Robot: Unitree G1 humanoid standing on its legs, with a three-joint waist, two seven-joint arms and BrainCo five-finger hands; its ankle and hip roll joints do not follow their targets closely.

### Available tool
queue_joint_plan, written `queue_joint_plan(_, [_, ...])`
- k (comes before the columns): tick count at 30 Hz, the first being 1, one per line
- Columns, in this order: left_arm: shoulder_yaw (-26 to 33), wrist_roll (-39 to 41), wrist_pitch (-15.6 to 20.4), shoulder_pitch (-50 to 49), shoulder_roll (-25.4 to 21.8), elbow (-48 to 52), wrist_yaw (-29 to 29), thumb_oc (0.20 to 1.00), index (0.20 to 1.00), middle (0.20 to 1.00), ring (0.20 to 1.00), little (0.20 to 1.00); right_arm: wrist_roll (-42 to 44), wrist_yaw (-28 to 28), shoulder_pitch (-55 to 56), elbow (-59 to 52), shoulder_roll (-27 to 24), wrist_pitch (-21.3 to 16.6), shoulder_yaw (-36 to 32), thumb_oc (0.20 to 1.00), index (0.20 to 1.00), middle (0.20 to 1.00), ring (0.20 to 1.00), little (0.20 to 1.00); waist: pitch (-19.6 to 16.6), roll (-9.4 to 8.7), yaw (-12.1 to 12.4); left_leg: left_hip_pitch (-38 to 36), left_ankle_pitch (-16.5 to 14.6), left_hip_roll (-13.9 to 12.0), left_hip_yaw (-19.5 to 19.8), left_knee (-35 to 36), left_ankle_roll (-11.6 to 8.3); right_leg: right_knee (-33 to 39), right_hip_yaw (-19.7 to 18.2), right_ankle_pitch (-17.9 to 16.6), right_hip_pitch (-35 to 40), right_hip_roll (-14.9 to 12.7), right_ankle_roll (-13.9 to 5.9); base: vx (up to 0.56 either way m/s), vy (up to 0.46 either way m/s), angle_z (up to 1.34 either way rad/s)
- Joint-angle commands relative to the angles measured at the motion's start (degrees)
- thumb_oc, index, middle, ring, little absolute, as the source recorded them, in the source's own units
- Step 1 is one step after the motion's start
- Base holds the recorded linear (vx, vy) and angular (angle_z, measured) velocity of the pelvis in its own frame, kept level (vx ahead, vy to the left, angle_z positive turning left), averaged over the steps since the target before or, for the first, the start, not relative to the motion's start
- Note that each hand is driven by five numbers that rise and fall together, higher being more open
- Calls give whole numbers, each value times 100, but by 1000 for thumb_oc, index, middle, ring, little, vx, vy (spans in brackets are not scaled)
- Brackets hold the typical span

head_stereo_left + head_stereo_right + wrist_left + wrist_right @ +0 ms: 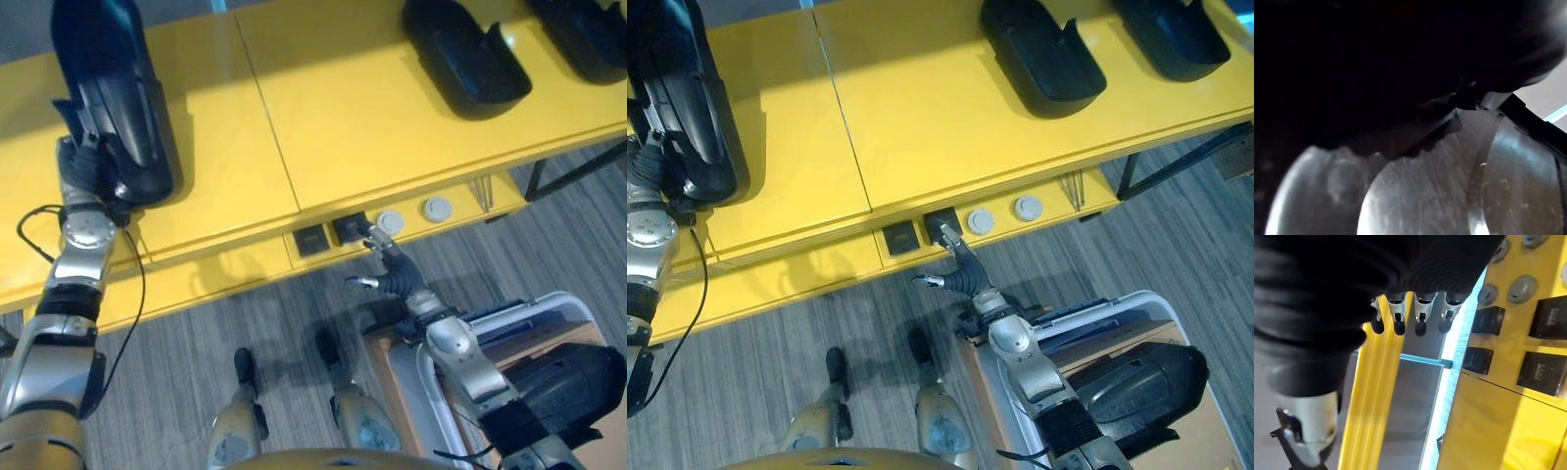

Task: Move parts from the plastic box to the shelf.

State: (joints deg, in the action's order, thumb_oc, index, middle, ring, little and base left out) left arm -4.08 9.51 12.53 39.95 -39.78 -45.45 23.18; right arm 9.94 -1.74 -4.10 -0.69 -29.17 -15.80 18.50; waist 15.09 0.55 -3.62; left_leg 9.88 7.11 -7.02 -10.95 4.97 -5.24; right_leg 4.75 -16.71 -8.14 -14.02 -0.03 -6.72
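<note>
1. Spanning the upper scene: yellow shelf [392, 127], two dark parts already lying on it at the far right, one [460, 59] beside another [588, 34] at the edge.
2. Showing at the shelf's left end: a long dark part [113, 108], long axis running away from the robot, slightly tilted, near end toward the shelf's front edge.
3. Sitting low on the right, on the floor side: plastic box [1156, 304] with a pale rim, one more dark part [1146, 387] inside it.
4. Pressed against the near end of the left part: left hand [93, 171], fingers hidden behind the part; clasped or released cannot be told, even from the left wrist view.
5. Hovering between shelf front and box: right hand [955, 274], fingers relaxed and spread, grasping nothing, fingertips [1420, 325] straight in its wrist view.
6. Judging the next fetch: boxed part lying behind and right of the right hand, clearly nearer to that hand than to the left.
7. Lying on the lower shelf: small dark blocks [328, 235] and round grey discs [416, 215].
</note>
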Motion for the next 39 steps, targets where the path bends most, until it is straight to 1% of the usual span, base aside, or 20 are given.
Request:
queue_joint_plan(1, [-163, -178, -179, -48, -109, -571, 262, 200, 200, 200, 200, 200, 202, -94, -3, -123, -26, -260, -140, 1000, 1000, 1000, 1000, 1000, -132, -140, 134, -511, -636, -158, -177, -119, -237, -686, 202, 1346, 370, -74, -386, 0, 0, 0])
queue_joint_plan(4, [-144, -178, -217, -15, -95, -651, 334, 200, 200, 200, 200, 200, 170, -135, -33, -85, -25, -266, -118, 1000, 1000, 1000, 1000, 1000, -107, -138, 144, -500, -639, -161, -183, -128, -239, -686, 217, 1337, 352, -73, -382, 0, 0, 0])
queue_joint_plan(6, [-23, -154, -243, -25, -71, -740, 528, 200, 200, 200, 200, 200, 151, -199, -70, -51, -4, -270, -94, 1000, 1000, 1000, 1000, 1000, -81, -146, 169, -496, -646, -166, -180, -133, -231, -695, 216, 1337, 330, -63, -374, 0, 0, 0])
queue_joint_plan(10, [106, -148, -294, -99, -112, -806, 643, 200, 200, 200, 200, 200, 143, -244, -79, -43, -7, -271, -97, 1000, 1000, 1000, 1000, 1000, -82, -148, 187, -496, -652, -167, -179, -138, -232, -694, 223, 1337, 319, -57, -377, 0, 0, 0])
queue_joint_plan(12, [147, -190, -333, -171, -161, -835, 608, 200, 200, 200, 200, 200, 137, -258, -38, -32, -11, -274, -119, 1000, 1000, 1000, 1000, 1000, -85, -150, 193, -496, -658, -169, -189, -150, -227, -705, 212, 1344, 311, -43, -369, 0, 0, 0])
queue_joint_plan(13, [142, -202, -352, -182, -172, -857, 583, 253, 253, 253, 253, 253, 138, -256, -24, -17, -16, -271, -125, 1000, 1000, 1000, 1000, 1000, -86, -150, 196, -498, -658, -176, -196, -151, -227, -709, 208, 1346, 310, -39, -364, 0, 0, 0])
queue_joint_plan(14, [135, -200, -350, -174, -186, -878, 567, 467, 467, 467, 467, 467, 145, -248, -15, -8, -19, -270, -129, 1000, 1000, 1000, 1000, 1000, -83, -150, 196, -500, -659, -177, -200, -154, -227, -713, 209, 1350, 314, -32, -361, 0, 0, 0])
queue_joint_plan(15, [110, -205, -355, -168, -202, -907, 523, 868, 868, 868, 868, 868, 150, -236, -14, 1, -22, -263, -123, 1000, 1000, 1000, 1000, 1000, -84, -149, 196, -503, -660, -180, -202, -158, -226, -716, 210, 1354, 318, -29, -357, 0, 0, 0])
queue_joint_plan(16, [109, -205, -354, -167, -202, -908, 523, 868, 868, 868, 868, 868, 150, -236, -14, 1, -22, -263, -124, 1000, 1000, 1000, 1000, 1000, -84, -150, 197, -504, -660, -180, -203, -158, -226, -716, 209, 1354, 318, -29, -357, 0, 0, 0])
queue_joint_plan(17, [54, -236, -355, -176, -251, -933, 406, 1000, 1000, 1000, 1000, 1000, 158, -202, 6, 12, -29, -274, -121, 1000, 1000, 1000, 1000, 1000, -80, -151, 196, -509, -666, -190, -211, -171, -224, -733, 213, 1359, 332, -18, -352, 0, 0, 0])
queue_joint_plan(27, [11, -207, -389, -162, -168, -918, 327, 1000, 1000, 1000, 1000, 1000, 150, -220, 69, 34, -42, -268, -191, 1000, 1000, 1000, 1000, 1000, -117, -130, 183, -559, -697, -192, -241, -200, -219, -767, 202, 1391, 366, 9, -350, 0, 1, -1])
queue_joint_plan(33, [-14, -267, -422, -227, -138, -585, 258, 1000, 1000, 1000, 1000, 1000, 115, -202, 236, -26, -49, -244, -376, 1000, 1000, 1000, 1000, 1000, -278, -85, 157, -648, -744, -189, -238, -250, -214, -801, 191, 1426, 467, -3, -348, 5, 0, -3])
queue_joint_plan(39, [94, -230, -285, -385, -99, 220, 299, 1000, 1000, 1000, 1000, 1000, 100, -96, 191, -243, -170, -245, -523, 1000, 1000, 1000, 1000, 1000, -509, -39, 218, -805, -822, -137, -163, -318, -192, -857, 271, 1487, 700, -79, -359, 7, -3, 1])
